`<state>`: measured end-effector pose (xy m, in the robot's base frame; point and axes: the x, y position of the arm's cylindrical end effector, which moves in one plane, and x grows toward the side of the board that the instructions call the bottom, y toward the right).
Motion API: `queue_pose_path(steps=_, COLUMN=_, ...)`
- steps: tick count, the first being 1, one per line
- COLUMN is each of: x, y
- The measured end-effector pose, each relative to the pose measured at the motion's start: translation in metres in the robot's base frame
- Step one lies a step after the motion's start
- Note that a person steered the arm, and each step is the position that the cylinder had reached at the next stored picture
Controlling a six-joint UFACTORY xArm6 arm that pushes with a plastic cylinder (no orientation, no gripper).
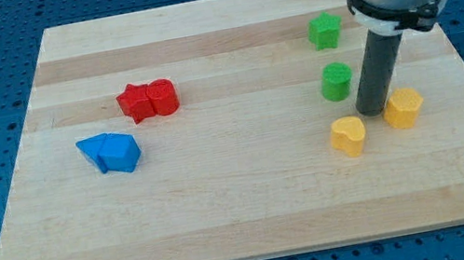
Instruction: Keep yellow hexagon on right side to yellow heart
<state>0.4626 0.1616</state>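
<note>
The yellow heart [347, 135] lies on the wooden board [246, 213] at the lower right. The yellow hexagon [403, 108] lies to its right, slightly higher in the view, a short gap away. My tip [371, 111] stands between them, touching the hexagon's left side and just above and to the right of the heart. The rod rises towards the view's top.
A green cylinder [336, 81] stands just left of the rod, a green star [324, 30] above it. A red star and red cylinder [149, 99] sit together at the left. Two blue blocks [110, 152] lie below them.
</note>
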Motion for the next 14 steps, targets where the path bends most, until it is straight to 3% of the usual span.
queue_pose_path(steps=2, x=-0.048, y=0.099)
queue_pose_path(steps=3, x=-0.029, y=0.1)
queue_pose_path(steps=6, x=0.01, y=0.009)
queue_pose_path(steps=7, x=0.001, y=0.018)
queue_pose_path(steps=8, x=-0.025, y=0.075)
queue_pose_path(steps=9, x=-0.014, y=0.116)
queue_pose_path(steps=12, x=0.007, y=0.104)
queue_pose_path(steps=14, x=0.012, y=0.045)
